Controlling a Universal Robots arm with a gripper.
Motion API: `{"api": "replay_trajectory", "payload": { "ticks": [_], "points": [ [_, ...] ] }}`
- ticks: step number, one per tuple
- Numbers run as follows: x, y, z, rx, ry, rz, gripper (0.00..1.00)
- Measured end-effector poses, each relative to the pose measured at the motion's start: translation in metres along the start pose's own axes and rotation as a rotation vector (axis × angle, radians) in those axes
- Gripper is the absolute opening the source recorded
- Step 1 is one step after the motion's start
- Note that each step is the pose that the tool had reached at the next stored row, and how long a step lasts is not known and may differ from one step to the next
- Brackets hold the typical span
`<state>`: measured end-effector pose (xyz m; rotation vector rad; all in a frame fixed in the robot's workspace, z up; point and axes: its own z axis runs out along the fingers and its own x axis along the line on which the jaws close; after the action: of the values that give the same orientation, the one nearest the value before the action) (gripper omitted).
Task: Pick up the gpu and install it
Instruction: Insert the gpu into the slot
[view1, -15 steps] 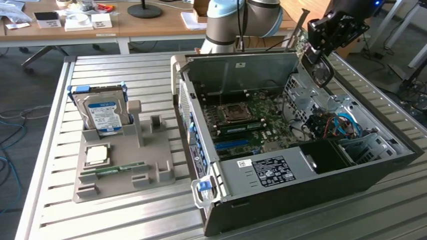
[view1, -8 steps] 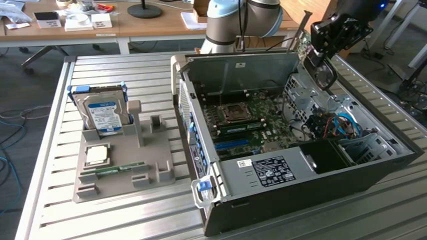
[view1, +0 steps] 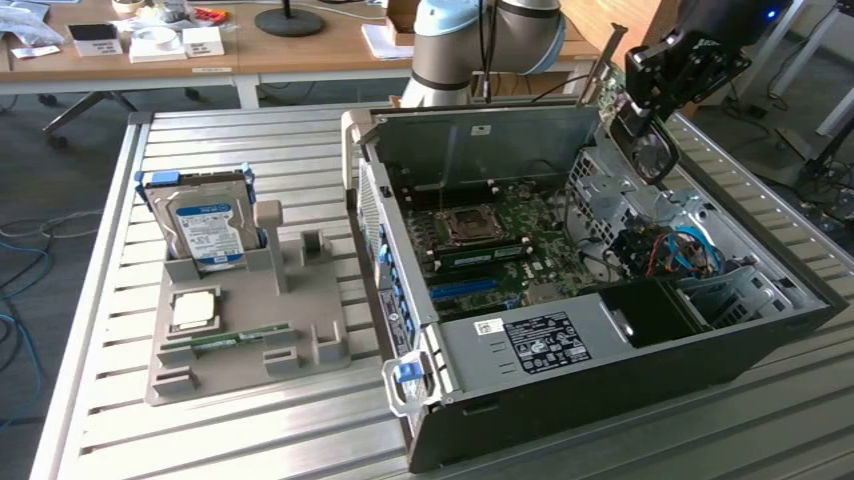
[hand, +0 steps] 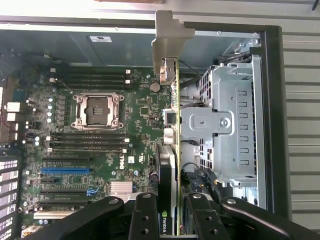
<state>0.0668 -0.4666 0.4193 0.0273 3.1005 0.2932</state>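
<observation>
Jaws narrow, clamped on gpu (hand: 169, 165) edge-on above open case (view1: 641, 390), exterior view's upper right; keep card upright, turn it parallel to motherboard (hand: 142, 112) slots.

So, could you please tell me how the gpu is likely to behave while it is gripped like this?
The gpu is probably stiff: its board runs straight from the pincer to the metal bracket. Held by one end, its far end may swing a little. Exposed components look fragile, so bumps seem risky.
</observation>
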Motion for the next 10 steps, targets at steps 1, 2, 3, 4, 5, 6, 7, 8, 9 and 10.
{"api": "replay_trajectory", "payload": {
  "ticks": [1,2,3,4,5,6,7,8,9,10],
  "points": [
    [0.0000,0.0000,0.0000,0.0000,0.0000,0.000,0.27],
    [0.0000,0.0000,0.0000,0.0000,0.0000,0.000,0.27],
    [0.0000,0.0000,0.0000,0.0000,0.0000,0.000,0.27],
    [0.0000,0.0000,0.0000,0.0000,0.0000,0.000,0.27],
    [0.0000,0.0000,0.0000,0.0001,0.0000,0.000,0.27],
    [0.0000,0.0000,0.0000,0.0000,0.0000,0.000,0.27],
    [0.0000,0.0000,0.0000,0.0000,0.0000,0.000,0.27],
    [0.0000,0.0000,0.0000,0.0000,0.0000,0.000,0.27],
    [0.0000,0.0000,0.0000,0.0000,0.0000,0.000,0.27],
    [0.0000,0.0000,0.0000,0.0000,0.0000,0.000,0.27]
  ]
}}
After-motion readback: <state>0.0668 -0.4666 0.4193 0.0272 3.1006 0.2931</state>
